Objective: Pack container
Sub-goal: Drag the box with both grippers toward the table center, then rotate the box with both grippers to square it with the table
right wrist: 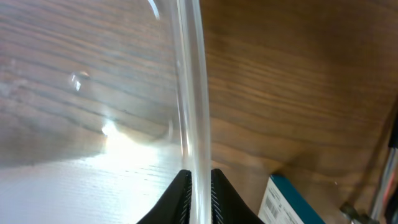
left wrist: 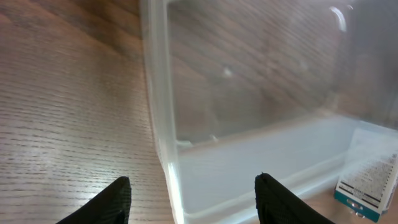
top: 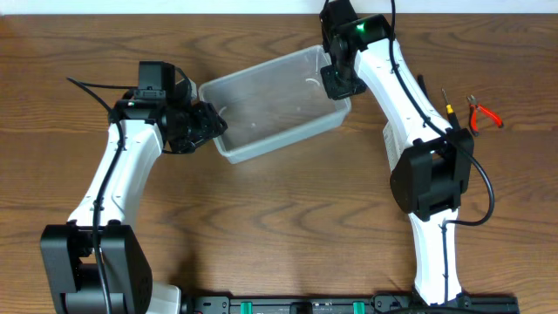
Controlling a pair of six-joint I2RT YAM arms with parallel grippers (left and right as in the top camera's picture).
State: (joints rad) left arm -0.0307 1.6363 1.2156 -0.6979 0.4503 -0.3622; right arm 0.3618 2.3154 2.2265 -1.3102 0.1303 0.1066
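The wooden table [top: 279, 227] carries the clear container [top: 279, 109], which lies angled between both grippers. At the container's right end, the right gripper [right wrist: 199, 174] pinches the rim, fingers nearly together. At its left end, the left gripper [left wrist: 193, 180] straddles the wall, fingers spread wide and gripping nothing. A blue-and-white box [left wrist: 367, 186] sits near the container. Red pliers [top: 485, 114] lie well to its right.

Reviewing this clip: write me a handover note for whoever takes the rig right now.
Right gripper: shut on the rim of the container at its right end.
Left gripper: open, fingers astride the wall at the container's left end.
Done: nothing packed; the container looks empty.
Left: red-handled pliers lie right of the right arm, and a blue-and-white box sits outside the container near the right gripper.
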